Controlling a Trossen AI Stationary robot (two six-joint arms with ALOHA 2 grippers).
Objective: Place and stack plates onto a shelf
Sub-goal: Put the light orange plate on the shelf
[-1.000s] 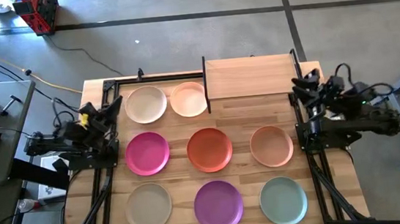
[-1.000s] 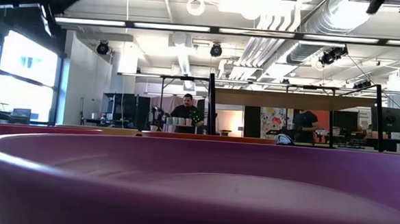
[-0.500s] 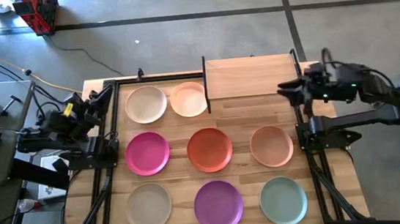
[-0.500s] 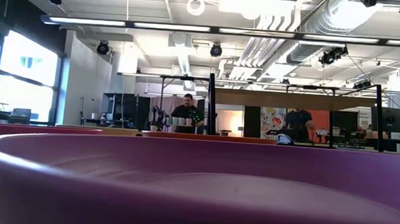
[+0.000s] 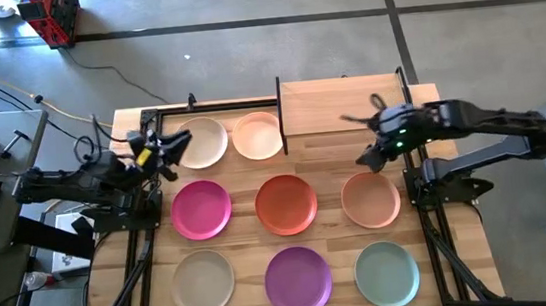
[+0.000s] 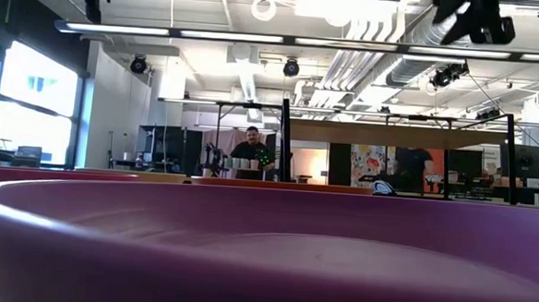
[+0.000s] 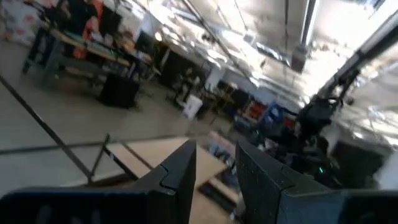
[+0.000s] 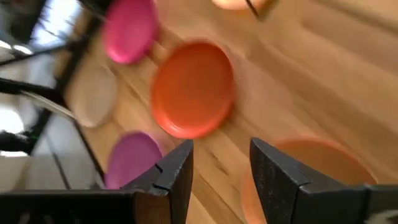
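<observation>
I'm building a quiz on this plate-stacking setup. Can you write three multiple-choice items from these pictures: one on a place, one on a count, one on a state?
1. Which plate lies nearest the right end effector?
A. salmon plate
B. beige plate
C. magenta plate

2. How many plates lie on the table?
A. six
B. eight
C. ten

3. What is on the shelf?
A. two stacked plates
B. one plate
C. nothing

Answers:
1. A, since the high view shows the right end effector just above the salmon plate's far rim.
2. B, since the high view shows two, three and three in rows.
3. C, since its board shows bare from above.
</observation>
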